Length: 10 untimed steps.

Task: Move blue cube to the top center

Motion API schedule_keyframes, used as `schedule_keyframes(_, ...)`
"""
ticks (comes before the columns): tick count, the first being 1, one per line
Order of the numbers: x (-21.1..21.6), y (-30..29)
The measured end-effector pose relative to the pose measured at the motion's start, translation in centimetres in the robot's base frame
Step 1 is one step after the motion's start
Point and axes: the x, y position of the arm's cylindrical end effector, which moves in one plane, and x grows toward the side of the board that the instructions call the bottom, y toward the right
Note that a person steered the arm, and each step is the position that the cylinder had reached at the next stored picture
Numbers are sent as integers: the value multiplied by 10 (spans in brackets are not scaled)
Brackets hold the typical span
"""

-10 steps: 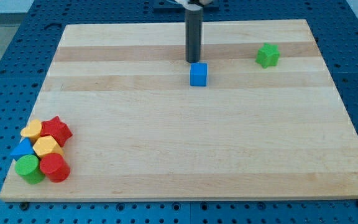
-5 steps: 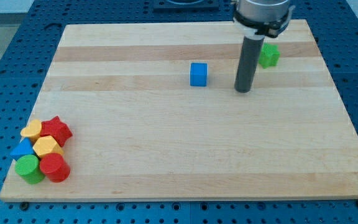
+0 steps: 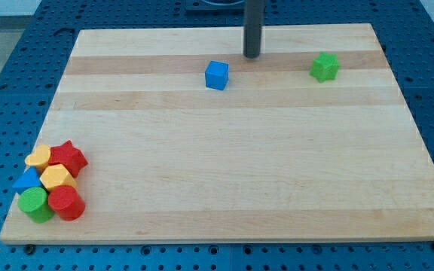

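Starting at the view's left, a huddle of blocks sits in the bottom-left corner of the board (image 3: 224,188): yellow ones, a red star (image 3: 69,156), a blue one, a green cylinder (image 3: 34,203) and a red cylinder (image 3: 65,202), all well apart from the action. Further right, the blue cube (image 3: 217,75) rests in the upper part of the board, a little left of centre and slightly rotated. My tip (image 3: 252,56) stands up and to the right of it, near but not touching, closer to the top edge than the cube is. There is no pincer to open or shut; the rod holds nothing. Farthest right, a green block (image 3: 324,67) lies near the top-right area. Since the cube lies down-left of my tip, I judge the tip must get round beneath the cube to push it upward and a touch rightward.
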Motion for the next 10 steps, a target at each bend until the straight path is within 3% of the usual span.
schedule_keyframes(2, 89, 3)
schedule_keyframes(3, 106, -21)
schedule_keyframes(5, 32, -77)
schedule_keyframes(6, -4, -77)
schedule_keyframes(8, 49, -76)
schedule_keyframes(9, 50, -115)
schedule_keyframes(10, 19, -152)
